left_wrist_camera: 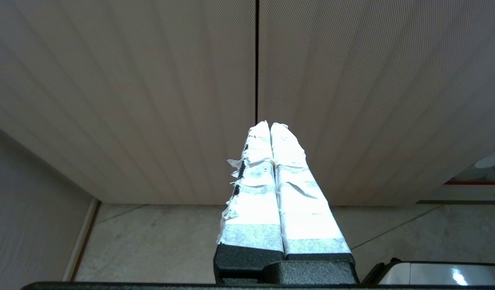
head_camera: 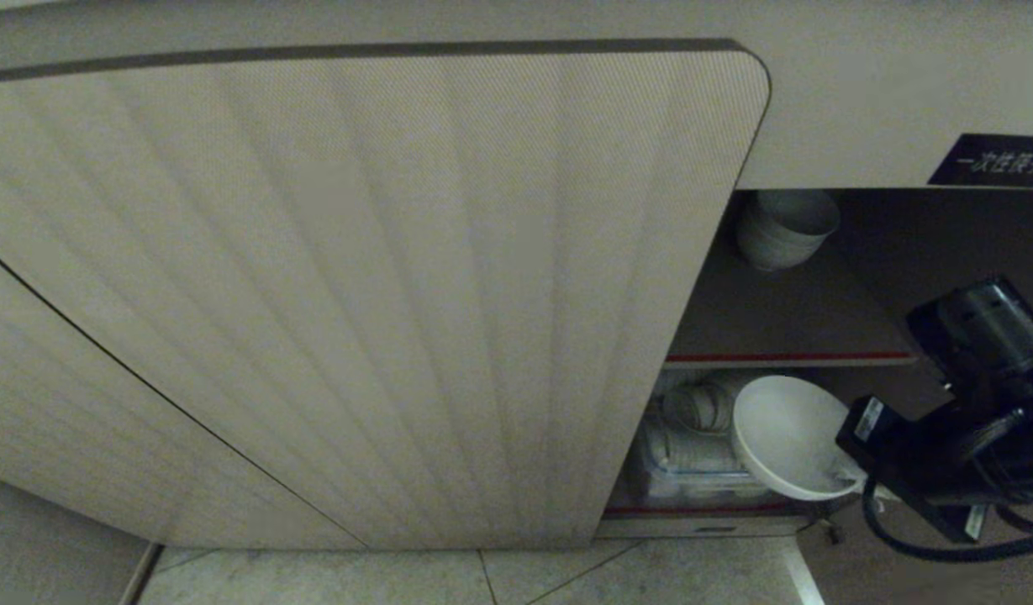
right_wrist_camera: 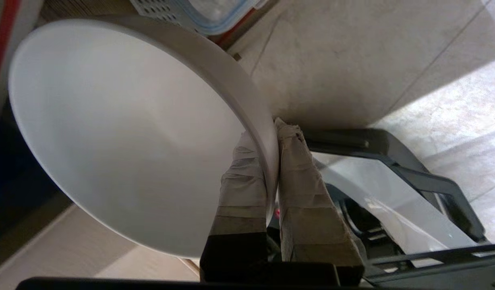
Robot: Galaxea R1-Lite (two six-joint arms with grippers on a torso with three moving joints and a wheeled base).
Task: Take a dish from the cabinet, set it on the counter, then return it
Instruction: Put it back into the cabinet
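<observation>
White and glossy, the dish point(head_camera: 789, 437) hung tilted on edge in front of the cabinet's point(head_camera: 356, 277) lower compartment, its hollow facing outward and its rim at the right nipped by the right gripper point(head_camera: 852, 481). In the right wrist view the two tape-wrapped fingers point(right_wrist_camera: 241, 181) stood clamped on the dish's point(right_wrist_camera: 126, 129) thin rim, one pad inside the bowl and the other against its outer wall. The dish was clear of the shelf and touched nothing but that grip.

Relative to the cabinet, the open section lay at its right end, beside the ribbed, round-cornered door point(head_camera: 398, 319) that covered most of its front. A red-edged shelf point(head_camera: 785, 357) split the opening. On the shelf above, toward the back, sat a stack of white bowls point(head_camera: 783, 225). Below the shelf, behind the held dish, lay a clear container point(head_camera: 693, 458) with more pale ware inside; what it was I could not tell. A black label point(head_camera: 995, 160) with white characters was fixed on the cabinet's face above the opening. Pale floor tiles point(head_camera: 398, 580) ran along the cabinet's foot.

The left gripper point(left_wrist_camera: 270, 125) rested low in front of the cabinet's closed doors, its taped fingers point(left_wrist_camera: 253, 189) pressed together with nothing between them, pointing at the seam point(left_wrist_camera: 256, 60) between two doors.
</observation>
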